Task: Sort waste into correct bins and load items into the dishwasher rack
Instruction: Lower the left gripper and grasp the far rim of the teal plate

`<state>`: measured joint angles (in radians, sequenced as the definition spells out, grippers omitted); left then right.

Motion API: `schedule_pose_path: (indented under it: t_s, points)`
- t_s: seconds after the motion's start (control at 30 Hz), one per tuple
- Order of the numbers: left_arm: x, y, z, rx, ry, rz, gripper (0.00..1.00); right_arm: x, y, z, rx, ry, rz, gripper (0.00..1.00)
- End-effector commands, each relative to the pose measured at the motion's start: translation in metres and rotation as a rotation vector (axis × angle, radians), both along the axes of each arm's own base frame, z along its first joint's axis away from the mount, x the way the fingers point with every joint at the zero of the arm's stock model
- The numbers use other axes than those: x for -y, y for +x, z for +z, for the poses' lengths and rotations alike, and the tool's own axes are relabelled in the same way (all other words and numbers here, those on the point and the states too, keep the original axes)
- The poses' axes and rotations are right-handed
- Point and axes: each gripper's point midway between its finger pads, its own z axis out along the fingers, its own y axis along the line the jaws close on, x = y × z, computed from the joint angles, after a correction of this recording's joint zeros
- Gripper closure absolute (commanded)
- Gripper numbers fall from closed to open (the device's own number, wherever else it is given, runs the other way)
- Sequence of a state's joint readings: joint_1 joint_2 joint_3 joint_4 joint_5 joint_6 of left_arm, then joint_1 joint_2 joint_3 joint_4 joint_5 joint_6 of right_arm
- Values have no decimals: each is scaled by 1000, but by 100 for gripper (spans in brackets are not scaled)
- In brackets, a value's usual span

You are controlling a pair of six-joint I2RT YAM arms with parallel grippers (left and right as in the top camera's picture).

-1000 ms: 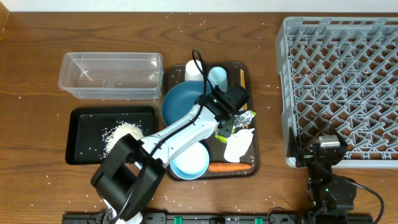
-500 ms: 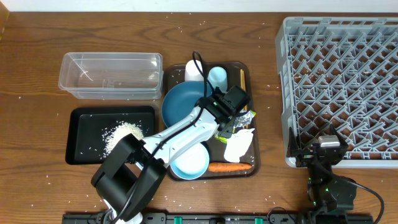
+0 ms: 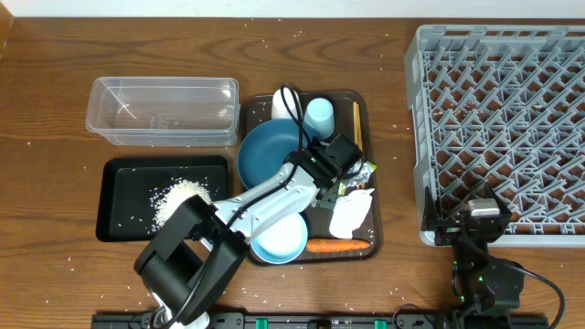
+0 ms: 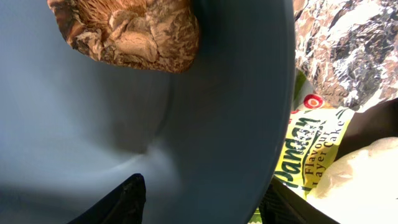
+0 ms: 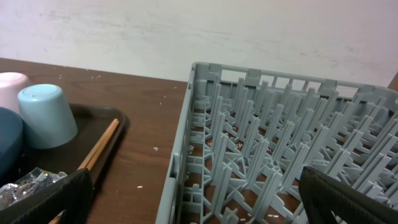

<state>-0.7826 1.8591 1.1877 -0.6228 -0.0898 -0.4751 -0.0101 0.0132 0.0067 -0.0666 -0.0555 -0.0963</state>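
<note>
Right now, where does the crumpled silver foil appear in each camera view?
Overhead: crumpled silver foil at the middle right of the brown tray.
Left wrist: top right corner.
Right wrist: bottom left edge.
Shared landmark: the dark blue plate beside it.

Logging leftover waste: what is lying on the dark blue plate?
A small brown food lump sits on the dark blue plate, in the left wrist view. Overhead, the left arm covers the plate's right side, so that part is hidden there.
</note>
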Motion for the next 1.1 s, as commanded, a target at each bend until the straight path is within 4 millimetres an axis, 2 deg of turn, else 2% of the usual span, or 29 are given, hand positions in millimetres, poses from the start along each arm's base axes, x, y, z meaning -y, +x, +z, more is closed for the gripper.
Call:
schedule_pose_path:
  t_s: [0.0,0.1,0.53,0.8,0.93,1.07]
  points:
    - [-4,1,-6,7,27,18,47,2,0,-2,-5,-6,-8,1]
    - [-4,1,-6,7,27,18,52,2,0,-2,-5,-6,-8,1]
    - [-5,1,-7,4,30,18,53,2,0,-2,-5,-6,-8,1]
    - [-8,-3,-22,-25,60,18,53,2,0,-2,-5,-6,-8,1]
    - [-8,-2,-22,-25,60,18,53,2,0,-2,-5,-6,-8,1]
    - [-8,-2,-21,-24,58,18,62,2,0,-1,-5,-6,-8,1]
